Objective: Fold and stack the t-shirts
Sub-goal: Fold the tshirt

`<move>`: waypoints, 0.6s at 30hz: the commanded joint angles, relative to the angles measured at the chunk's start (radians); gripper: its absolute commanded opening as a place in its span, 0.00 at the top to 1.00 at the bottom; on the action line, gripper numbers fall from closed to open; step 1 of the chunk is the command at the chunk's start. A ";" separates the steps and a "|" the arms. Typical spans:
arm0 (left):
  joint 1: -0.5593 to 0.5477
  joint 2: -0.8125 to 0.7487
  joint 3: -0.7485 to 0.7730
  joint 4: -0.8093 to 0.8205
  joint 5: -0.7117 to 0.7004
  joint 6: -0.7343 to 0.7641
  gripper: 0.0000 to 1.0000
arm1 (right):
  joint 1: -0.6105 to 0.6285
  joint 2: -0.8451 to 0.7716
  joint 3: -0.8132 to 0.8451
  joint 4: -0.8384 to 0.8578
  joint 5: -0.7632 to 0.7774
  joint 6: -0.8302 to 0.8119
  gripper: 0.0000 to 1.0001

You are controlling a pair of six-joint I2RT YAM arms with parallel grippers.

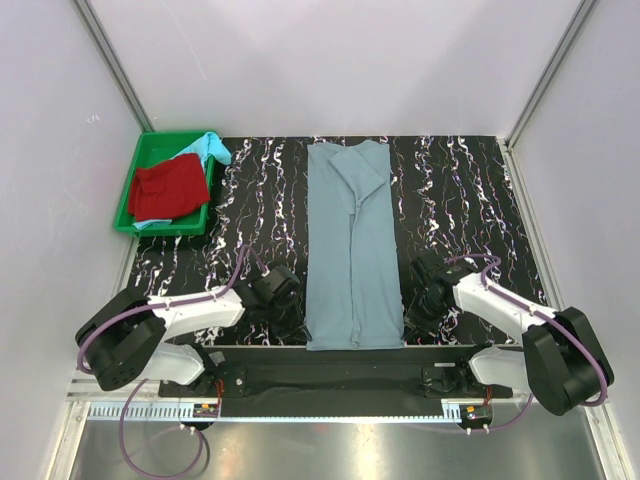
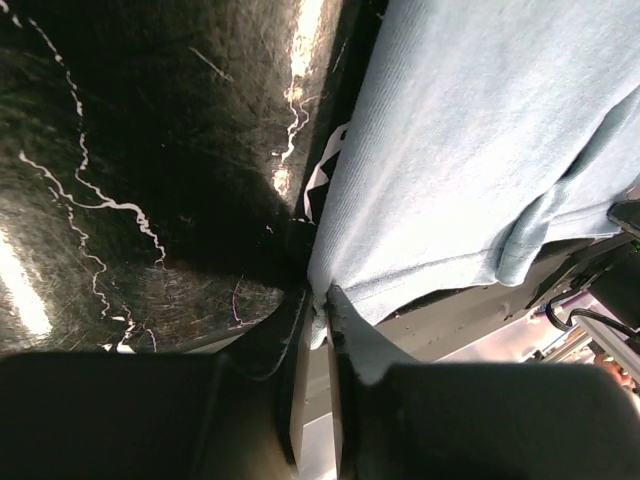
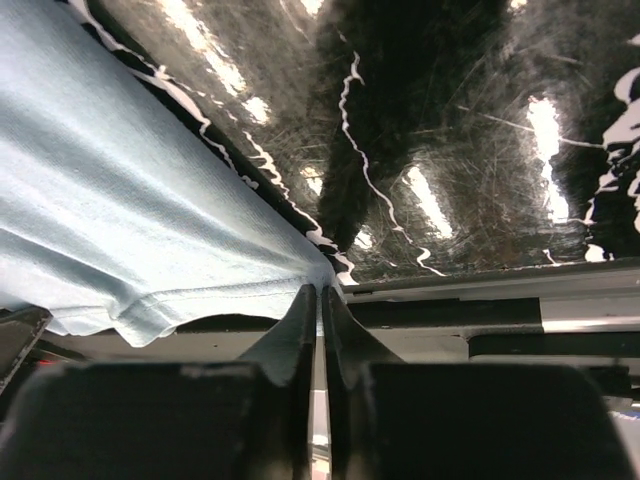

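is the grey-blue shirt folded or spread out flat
Folded lengthwise: the grey-blue shirt lies as one narrow strip with no sleeves sticking out, and it is not yet folded crosswise.

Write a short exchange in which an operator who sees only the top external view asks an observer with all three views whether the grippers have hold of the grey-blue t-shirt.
Operator: From above, the left gripper sits by the near left corner of the grey-blue t-shirt. Is it gripping?
Observer: Yes. The left wrist view shows its fingers shut on the corner hem.
Operator: And the right gripper? I only see it beside the near right corner.
Observer: The right wrist view shows it shut too, with that corner's hem caught between the fingers.
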 commanded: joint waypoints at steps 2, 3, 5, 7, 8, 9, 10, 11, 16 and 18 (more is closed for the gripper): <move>-0.002 0.011 0.014 0.003 -0.020 0.035 0.91 | 0.006 -0.034 0.018 0.029 -0.004 0.000 1.00; -0.004 0.013 0.018 0.001 -0.017 0.037 0.95 | 0.004 -0.037 0.013 0.036 -0.010 -0.003 1.00; -0.002 0.003 0.030 0.001 -0.010 0.041 1.00 | 0.006 -0.052 0.015 0.062 -0.025 -0.003 1.00; -0.002 -0.015 0.049 -0.002 -0.010 0.046 1.00 | 0.004 -0.077 0.030 0.068 -0.022 -0.009 1.00; -0.004 -0.021 0.057 -0.003 -0.011 0.048 1.00 | 0.004 -0.081 0.039 0.068 -0.019 -0.026 1.00; -0.002 -0.029 0.067 -0.005 -0.014 0.048 1.00 | 0.006 -0.086 0.063 0.068 -0.004 -0.037 1.00; -0.004 -0.043 0.078 -0.016 -0.023 0.054 1.00 | 0.004 -0.094 0.074 0.067 0.001 -0.041 1.00; -0.004 -0.046 0.104 -0.023 -0.029 0.055 1.00 | 0.004 -0.092 0.085 0.067 0.007 -0.046 1.00; 0.019 -0.018 0.217 -0.066 -0.057 0.103 1.00 | 0.001 -0.031 0.200 0.049 0.027 -0.110 1.00; 0.057 0.016 0.279 -0.077 -0.056 0.124 1.00 | -0.011 0.018 0.267 0.033 0.050 -0.147 1.00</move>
